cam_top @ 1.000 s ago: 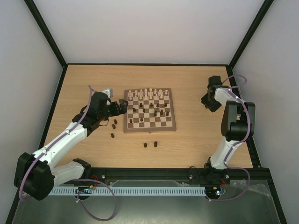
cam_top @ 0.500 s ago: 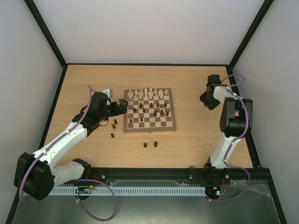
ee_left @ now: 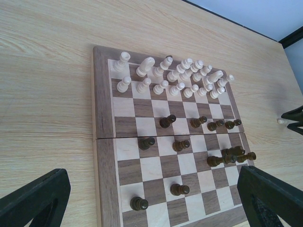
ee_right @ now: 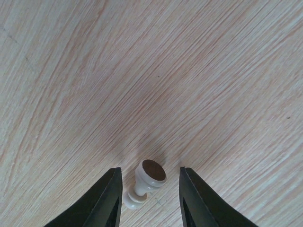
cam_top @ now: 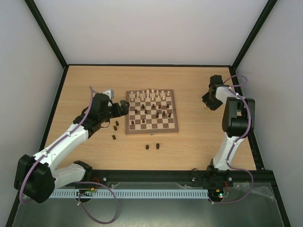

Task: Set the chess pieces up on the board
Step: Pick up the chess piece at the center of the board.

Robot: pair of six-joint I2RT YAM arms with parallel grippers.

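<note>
Two robot arms stand at the near edge of the pale wooden table (cam_top: 199, 142).

On the left, the left pincer (cam_top: 126, 108) hangs just by the left side of the square brown-and-tan checkered wooden board (ee_left: 100, 94). Its black fingers are spread wide apart and hold nothing. A few small dark brown wooden pieces (cam_top: 114, 124) wait on the table beside it, and two more (cam_top: 152, 146) stand in front of the board.

On the board, the little cream wooden pieces (ee_left: 175, 78) fill two tight rows at the far side. The dark brown pieces on the squares (ee_left: 180, 144) are scattered about, not in rows.

Far to the right, well away from the board, the right pincer (cam_top: 208, 101) is down over one small cream wooden pawn (ee_right: 147, 177). The pawn lies on its side on the table. One finger is on each side of it, close but not touching, so the pincer is not clamped yet.

I think the pawn could roll or pop out when the fingers squeeze, because it is round and lying down. Grabbed sideways, it may not stand up when set down. The cream rows are so packed that a lowering pincer could knock the neighbours over.

Compared with a second ago, the right arm has swung a little and its fingers have come closer together. The left arm and all the pieces have stayed put.
</note>
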